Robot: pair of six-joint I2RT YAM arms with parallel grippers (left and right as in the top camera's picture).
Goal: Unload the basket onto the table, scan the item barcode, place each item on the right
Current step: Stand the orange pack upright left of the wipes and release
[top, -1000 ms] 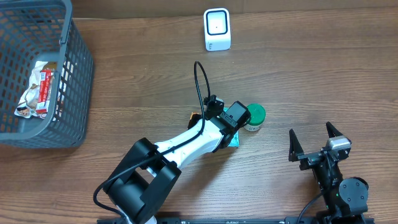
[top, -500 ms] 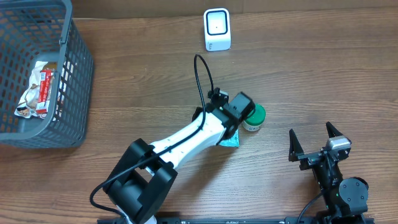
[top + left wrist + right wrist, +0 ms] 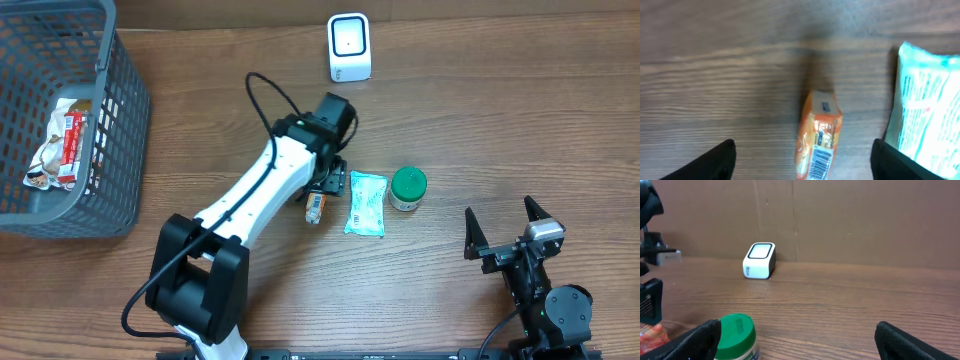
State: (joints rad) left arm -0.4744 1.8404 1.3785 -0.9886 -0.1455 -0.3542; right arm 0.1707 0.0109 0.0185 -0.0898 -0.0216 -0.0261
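**Surface/room:** brown wood-grain table [image 3: 500, 120]; plain brown board wall [image 3: 865, 220] at back.
**Far left of left pincer:** grey mesh basket [image 3: 125, 130], snack wrappers [image 3: 60, 145] inside.
**Left pincer** [image 3: 804, 143]: released, jaws wide, nothing held.
**Item:** orange packet [image 3: 820, 135], small, flat on table below the gap betw. its fingers, not touched; barcode label faces up.
**Beyond pincer:** white scanner [image 3: 349, 47].
**Just right of it:** teal pouch [image 3: 366, 203], then green-lid jar [image 3: 408, 188].
**Right pincer** [image 3: 508, 232]: released, empty, well apart from item.
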